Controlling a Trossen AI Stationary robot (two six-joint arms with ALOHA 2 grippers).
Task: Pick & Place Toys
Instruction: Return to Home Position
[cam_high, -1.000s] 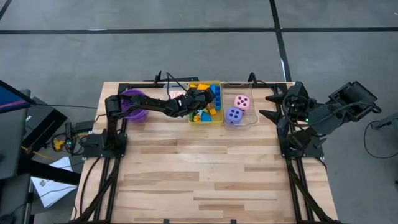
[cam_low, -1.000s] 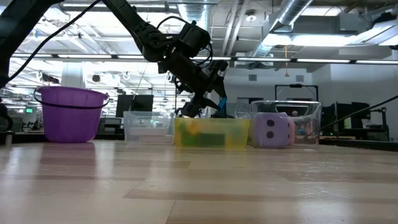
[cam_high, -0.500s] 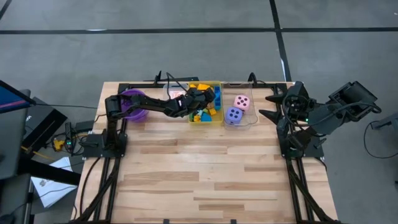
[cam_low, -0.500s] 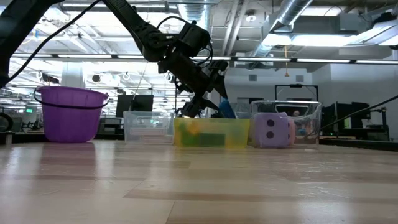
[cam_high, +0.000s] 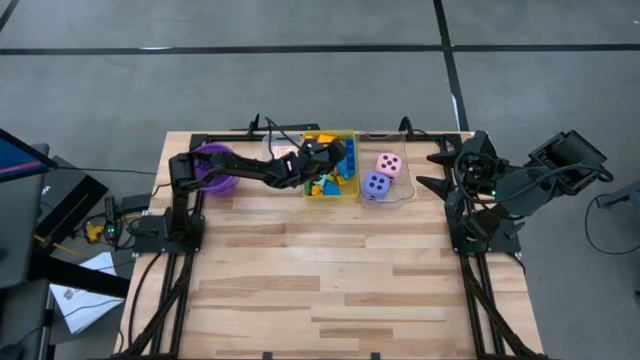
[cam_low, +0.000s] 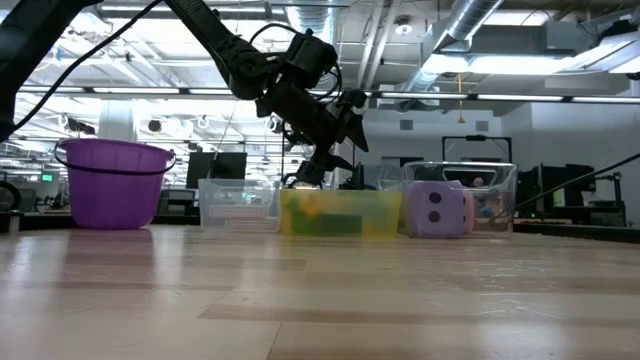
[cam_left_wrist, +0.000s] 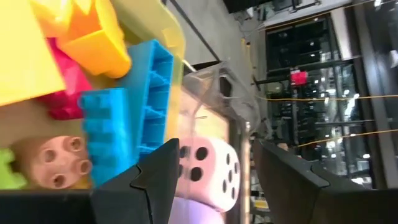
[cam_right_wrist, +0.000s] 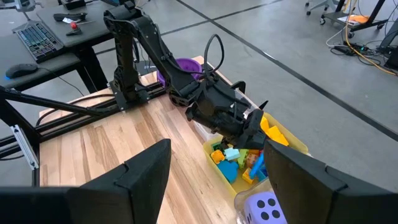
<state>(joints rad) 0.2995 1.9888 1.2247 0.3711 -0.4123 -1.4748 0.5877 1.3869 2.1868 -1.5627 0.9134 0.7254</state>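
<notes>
Pale wooden table is set in a large workshop. At far left a purple bowl is stood, followed by a low clear bin whose contents cannot be made out. Yellow, orange and blue blocks are heaped in the yellow bin. Above it the left gripper is held half open, with nothing gripped. A pink die and a purple die are kept in the next clear bin. At the table's right edge the right gripper is parked, partly open and empty.

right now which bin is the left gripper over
The yellow bin, full of blocks, not either clear bin beside it. The left gripper hangs open above it; the right gripper waits far right.
</notes>
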